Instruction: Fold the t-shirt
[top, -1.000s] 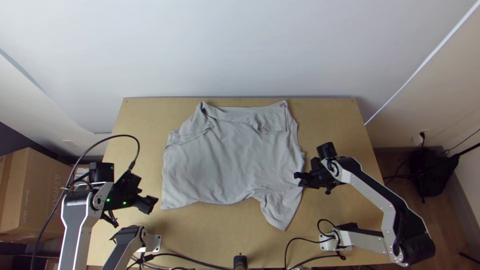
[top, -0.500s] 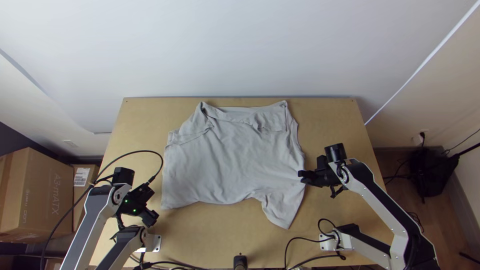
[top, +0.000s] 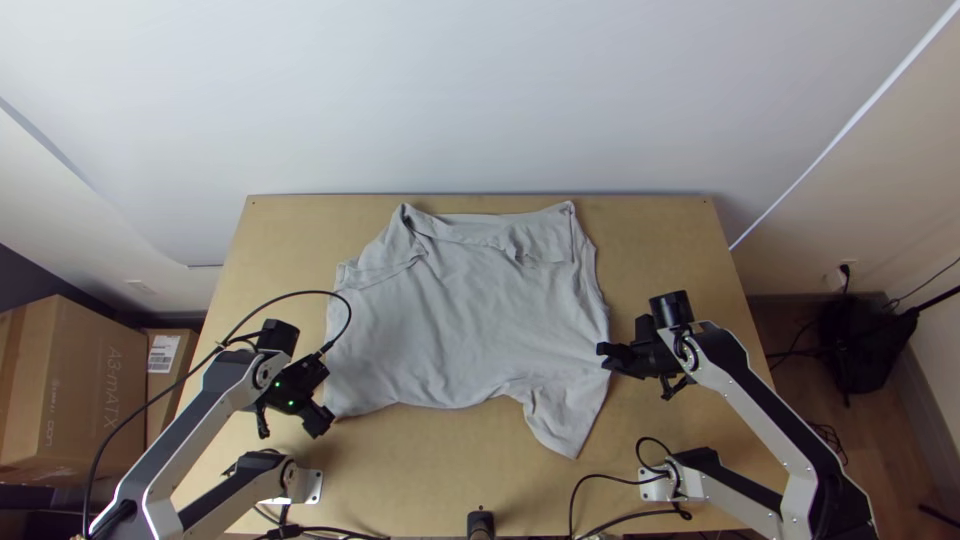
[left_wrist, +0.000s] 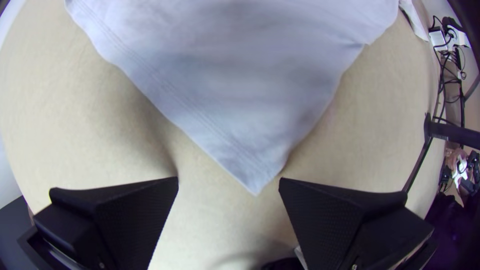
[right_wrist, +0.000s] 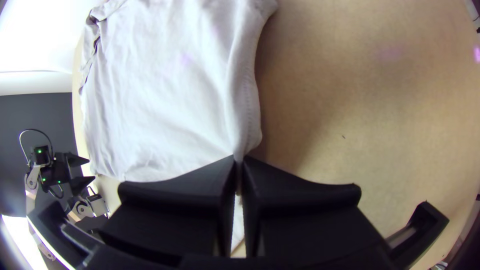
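Note:
The light grey t-shirt (top: 470, 320) lies spread on the table, with folds along its far edge and one part jutting toward the near edge at right. At its near left corner is my left gripper (top: 322, 420); in the left wrist view the left gripper (left_wrist: 229, 185) stands open, the shirt's hemmed corner (left_wrist: 250, 170) reaching between its fingers. My right gripper (top: 605, 356) is at the shirt's right edge. Seen from its wrist, the right gripper (right_wrist: 239, 167) is shut on a pinch of that edge, with the shirt (right_wrist: 170, 100) spreading to one side.
The wooden table (top: 670, 250) shows bare wood around the shirt. Cables (top: 600, 480) lie along its near edge between the arm bases. Cardboard boxes (top: 70, 390) stand off the table at left, and a black bag (top: 865, 345) is on the floor at right.
My left gripper has moved in to the shirt's near left corner. The right gripper rose slightly, then stayed nearly still; the jutting part's near tip moved slightly right.

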